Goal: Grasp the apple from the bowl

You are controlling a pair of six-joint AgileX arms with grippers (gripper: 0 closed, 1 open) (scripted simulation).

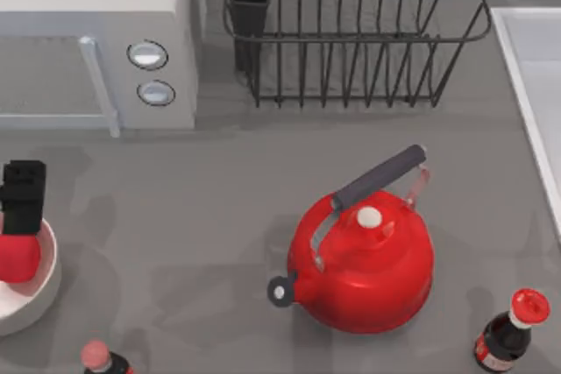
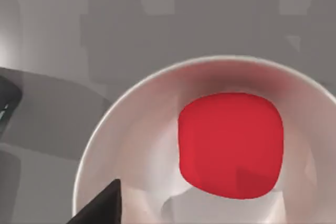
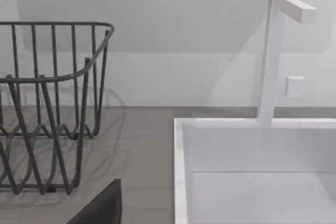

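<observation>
The apple (image 1: 16, 257) is a small glossy red fruit lying in the white bowl (image 1: 49, 279) at the table's left edge. My left gripper (image 1: 22, 203) hangs directly above the apple's far side, a black block over the bowl. In the left wrist view the apple (image 2: 230, 145) sits in the middle of the bowl (image 2: 113, 124), and one dark finger (image 2: 101, 211) shows off to the side, apart from the fruit. The gripper is open and holds nothing. In the right wrist view one finger (image 3: 102, 208) of my parked right gripper shows, equally far to the side.
A big red kettle (image 1: 364, 256) with a dark handle stands right of centre. Red-capped bottles stand at the front left (image 1: 101, 358) and front right (image 1: 508, 330). A microwave (image 1: 96, 32) and a wire dish rack (image 1: 351, 28) line the back; a white sink (image 3: 262, 171) lies at the right.
</observation>
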